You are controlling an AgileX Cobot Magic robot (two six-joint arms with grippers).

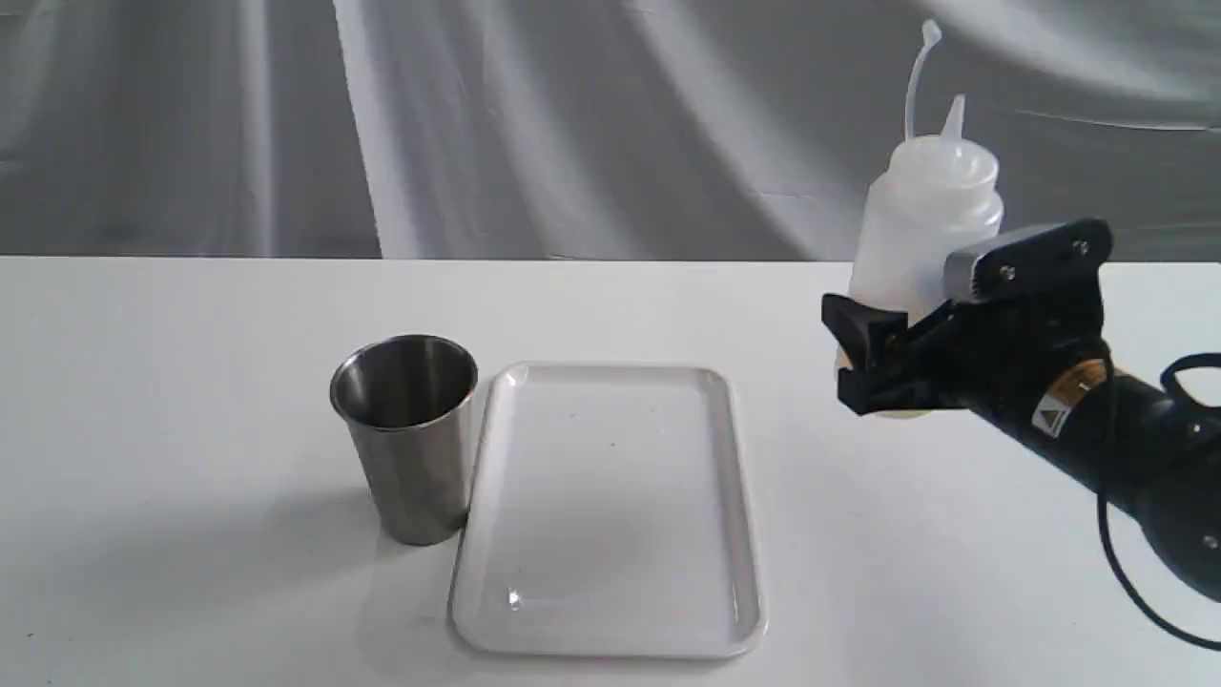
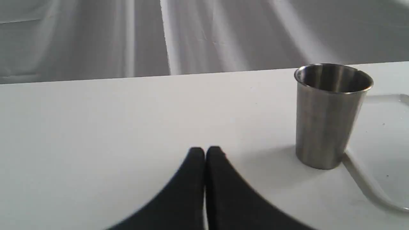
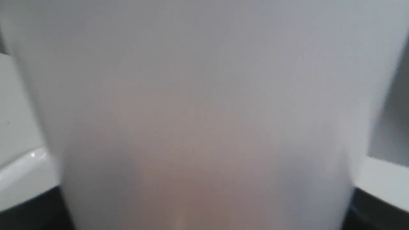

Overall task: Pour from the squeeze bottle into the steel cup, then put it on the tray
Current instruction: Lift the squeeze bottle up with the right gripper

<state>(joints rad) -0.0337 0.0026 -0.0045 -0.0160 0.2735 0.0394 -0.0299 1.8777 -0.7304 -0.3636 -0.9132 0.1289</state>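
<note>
Right tool clasps the upright squeeze bottle (low down); left tool pressed shut.

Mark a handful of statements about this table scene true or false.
1. The steel cup stands upright beside the tray. True.
2. The squeeze bottle lies on the tray. False: it is upright, off to the tray's right in the exterior view, gripped by the right gripper.
3. The left gripper is wide open. False: its fingers are together, holding nothing.
4. The bottle's cap is off the nozzle. True.
</note>
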